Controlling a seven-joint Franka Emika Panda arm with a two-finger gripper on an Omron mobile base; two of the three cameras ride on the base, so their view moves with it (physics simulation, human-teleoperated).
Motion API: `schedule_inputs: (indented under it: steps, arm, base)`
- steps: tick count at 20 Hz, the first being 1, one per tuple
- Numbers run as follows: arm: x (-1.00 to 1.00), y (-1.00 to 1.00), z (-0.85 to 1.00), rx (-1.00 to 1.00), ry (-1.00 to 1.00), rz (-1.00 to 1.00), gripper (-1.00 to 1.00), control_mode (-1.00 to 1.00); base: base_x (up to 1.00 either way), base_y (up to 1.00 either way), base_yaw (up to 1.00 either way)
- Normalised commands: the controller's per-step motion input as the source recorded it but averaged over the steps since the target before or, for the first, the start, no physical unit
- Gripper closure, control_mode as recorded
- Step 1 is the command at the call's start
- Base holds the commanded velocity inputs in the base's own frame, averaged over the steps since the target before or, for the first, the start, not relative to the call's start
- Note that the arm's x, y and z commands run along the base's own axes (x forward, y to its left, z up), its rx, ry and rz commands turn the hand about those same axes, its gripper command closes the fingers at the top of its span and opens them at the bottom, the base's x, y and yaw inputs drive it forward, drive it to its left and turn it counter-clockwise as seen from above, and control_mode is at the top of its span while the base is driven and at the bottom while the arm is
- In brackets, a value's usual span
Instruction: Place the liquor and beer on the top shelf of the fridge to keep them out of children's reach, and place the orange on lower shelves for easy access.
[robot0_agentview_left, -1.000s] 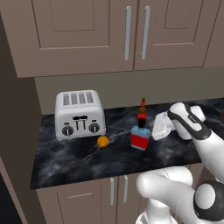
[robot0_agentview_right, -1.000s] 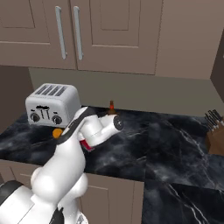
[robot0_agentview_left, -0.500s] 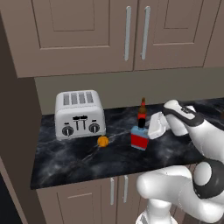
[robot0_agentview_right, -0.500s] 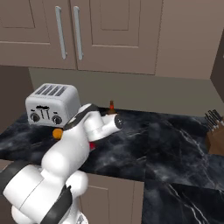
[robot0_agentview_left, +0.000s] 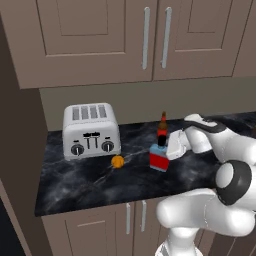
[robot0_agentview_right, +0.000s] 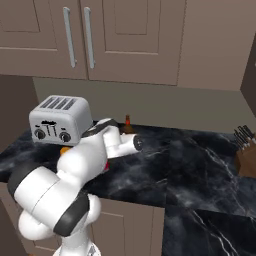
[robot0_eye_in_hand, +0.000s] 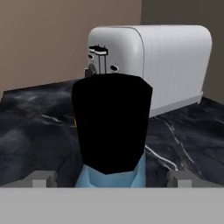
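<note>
Claw (robot0_eye_in_hand: 111, 177) spread wide, fingers either side of liquor (robot0_agentview_left: 159, 158) cap; no readable label, beer (robot0_agentview_left: 162, 125) behind

Arm shell (robot0_agentview_left: 200, 215): glossy white, rounded bulbous segments.
Joints (robot0_agentview_left: 235, 182): dark grey to black bands and round caps between the white segments.
Wrist and hand (robot0_agentview_left: 176, 144): white boxy block just beside the squat red-and-blue bottle (robot0_agentview_left: 159, 159).
Gripper (robot0_eye_in_hand: 111, 178): two small grey square finger tips (robot0_eye_in_hand: 40, 178).
Cables, markings: none discernible.
</note>
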Motion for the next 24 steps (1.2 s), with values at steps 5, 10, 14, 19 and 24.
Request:
schedule_inputs:
  steps: [5,10,14,19,24]
  arm:
    - [0.21,0.0,-0.11,0.04,-0.04,0.0,-1.0,-1.0]
    - [0.19,0.0,-0.06,0.02,-0.03,0.0,-1.0,-1.0]
    - [0.13,0.01,-0.05,0.0,0.0,0.0,-1.0,-1.0]
    - [0.04,0.11,-0.16,0.0,0.0,0.0,-1.0,-1.0]
    - [0.0,0.39,-0.33,0.0,-0.05,0.01,1.0,-1.0]
  base:
    - [0.0,0.0,0.0]
    - [0.0,0.0,0.0]
    - [0.0,0.0,0.0]
    - [0.0,0.0,0.0]
    - [0.0,0.0,0.0]
